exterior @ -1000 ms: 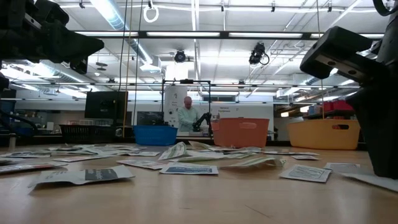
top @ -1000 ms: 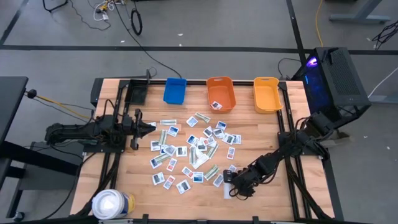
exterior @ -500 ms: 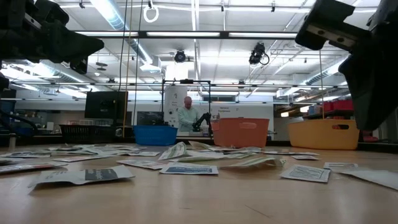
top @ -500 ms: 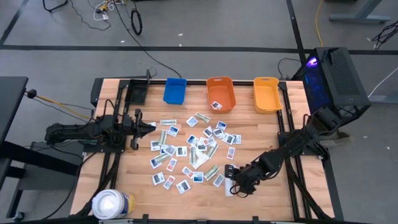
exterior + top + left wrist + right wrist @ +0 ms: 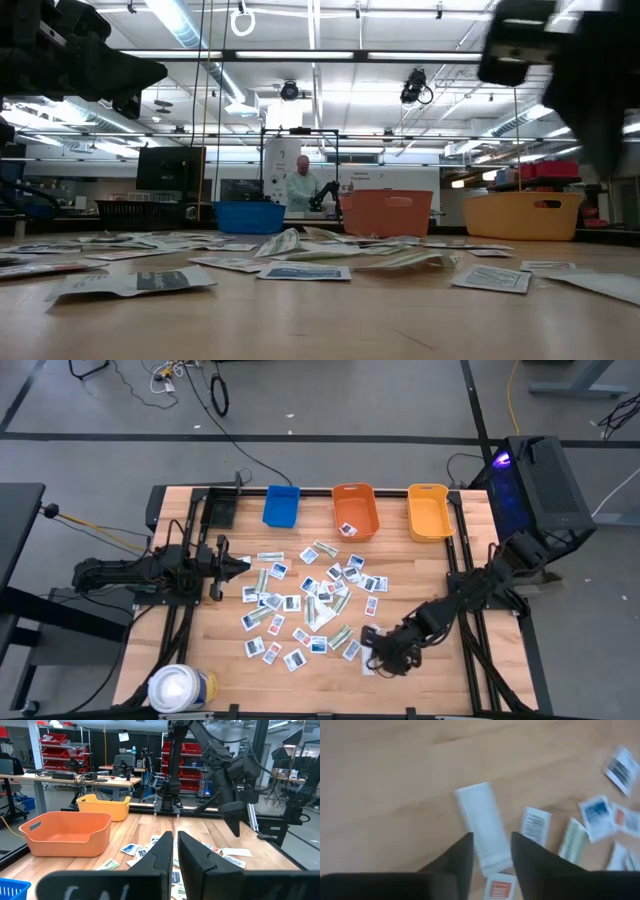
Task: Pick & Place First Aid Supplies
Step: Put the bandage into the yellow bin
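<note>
The first aid supplies (image 5: pixel 310 605) lie scattered flat across the middle of the wooden table, white packets with blue or red print and some pale green strips. My right gripper (image 5: pixel 380 657) hangs over the near right of the scatter, pointing steeply down. In its wrist view its fingers (image 5: pixel 490 855) stand open above a long plain white packet (image 5: pixel 482 827) that lies flat on the wood; nothing is between them. My left gripper (image 5: pixel 247 563) waits level at the table's left side, shut (image 5: pixel 173 847) on nothing.
At the far edge stand a blue bin (image 5: pixel 281 505), an orange bin (image 5: pixel 355 510) with one packet (image 5: pixel 347 528) in it, and a yellow bin (image 5: pixel 430 512). A large white-lidded tub (image 5: pixel 182 688) sits at the near left corner. A person (image 5: pixel 300 185) stands in the room beyond.
My right gripper has risen off the table at the near right of the scatter and has rolled about its own axis. The packets lie where they were.
</note>
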